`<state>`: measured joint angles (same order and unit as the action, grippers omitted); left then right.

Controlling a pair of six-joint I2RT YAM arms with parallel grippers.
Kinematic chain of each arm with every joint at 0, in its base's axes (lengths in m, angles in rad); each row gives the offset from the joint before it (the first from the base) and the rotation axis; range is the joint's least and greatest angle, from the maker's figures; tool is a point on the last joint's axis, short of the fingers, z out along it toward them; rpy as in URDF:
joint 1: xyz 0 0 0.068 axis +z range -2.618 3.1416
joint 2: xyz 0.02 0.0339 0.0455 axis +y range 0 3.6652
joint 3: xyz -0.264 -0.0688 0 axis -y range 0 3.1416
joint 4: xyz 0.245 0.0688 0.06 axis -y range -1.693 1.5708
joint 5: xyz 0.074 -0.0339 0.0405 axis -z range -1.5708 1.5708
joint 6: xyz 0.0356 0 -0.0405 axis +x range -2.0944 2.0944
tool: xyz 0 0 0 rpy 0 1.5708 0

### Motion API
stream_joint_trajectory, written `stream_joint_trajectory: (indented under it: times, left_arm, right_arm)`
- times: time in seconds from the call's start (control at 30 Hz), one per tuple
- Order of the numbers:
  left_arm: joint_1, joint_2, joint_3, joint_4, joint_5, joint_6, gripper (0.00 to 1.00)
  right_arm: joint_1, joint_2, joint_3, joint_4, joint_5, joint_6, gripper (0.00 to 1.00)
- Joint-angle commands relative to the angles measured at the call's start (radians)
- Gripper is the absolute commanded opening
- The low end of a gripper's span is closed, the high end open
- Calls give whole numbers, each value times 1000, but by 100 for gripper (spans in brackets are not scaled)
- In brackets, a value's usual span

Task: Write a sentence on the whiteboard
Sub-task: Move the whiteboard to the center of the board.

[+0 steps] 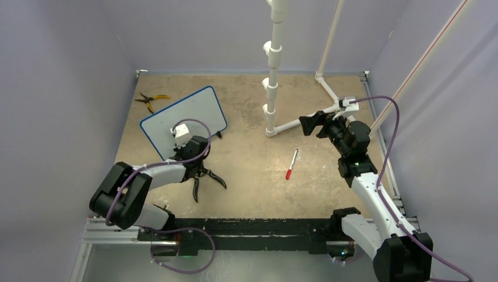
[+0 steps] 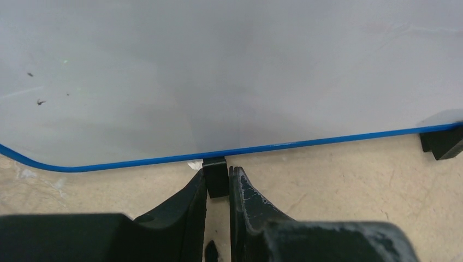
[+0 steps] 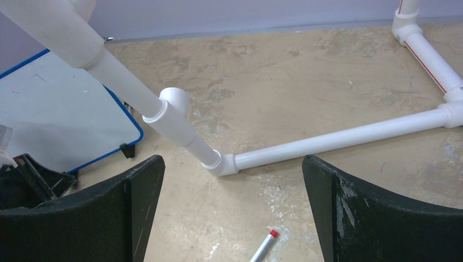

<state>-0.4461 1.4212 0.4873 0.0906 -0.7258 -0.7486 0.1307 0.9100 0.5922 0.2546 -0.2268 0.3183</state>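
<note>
- I see the whiteboard (image 1: 187, 114) on the left half of the table (image 1: 252, 182), turned at an angle, with one long blue-framed edge facing the left arm.
- In the left wrist view its face is glossy white with a few small dark specks near the left side.
- My left gripper (image 2: 218, 172) is at that near edge. Its fingers (image 2: 248, 196) are pinched in on a small black foot (image 2: 217, 183) under the blue frame, so the claw is clenched on the whiteboard by that foot.
- A second black foot (image 2: 442, 143) sits further along the same edge, off to the right and apart from the claw.
- My right gripper (image 3: 232, 164) is released, with its two black fingers spread wide and nothing between them. It hangs over the right side of the table, pointing at the white PVC pipe frame (image 1: 273, 88).
- The pipe frame stands on the far middle of the table: three upright posts, with low pipes running along the tabletop toward the right corner.
- A white marker with a red cap (image 1: 292, 164) lies on the table between the two arms, nearer the right one and touched by neither gripper.
- Yellow-handled pliers (image 1: 150, 100) lie near the back left corner, just beyond the board's far edge.
</note>
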Motion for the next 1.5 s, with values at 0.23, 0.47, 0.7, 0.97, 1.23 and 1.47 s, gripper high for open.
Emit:
stream_joint_trajectory:
  times: [0.23,0.47,0.7,0.97,1.23,1.47]
  left_arm:
    - [-144,-62,-71,104,123,77,0]
    - [-183,-96,-101,124,173,103,0]
    - [-224,-107,-108,97,267,125,0]
    - [-309,-147,-115,62,276,139,0]
    - [-370,-170,-144,69,293,145,0]
    - [-410,-139,-141,103,312,175,0]
  right_arm:
    - [0,9,27,35,0,-21,99]
    - [-1,12,27,35,3,-22,99]
    - [0,16,27,35,3,-22,99]
    - [0,20,26,35,3,-22,99]
    - [-1,27,26,36,2,-22,99]
    - [0,35,27,37,-2,-19,99]
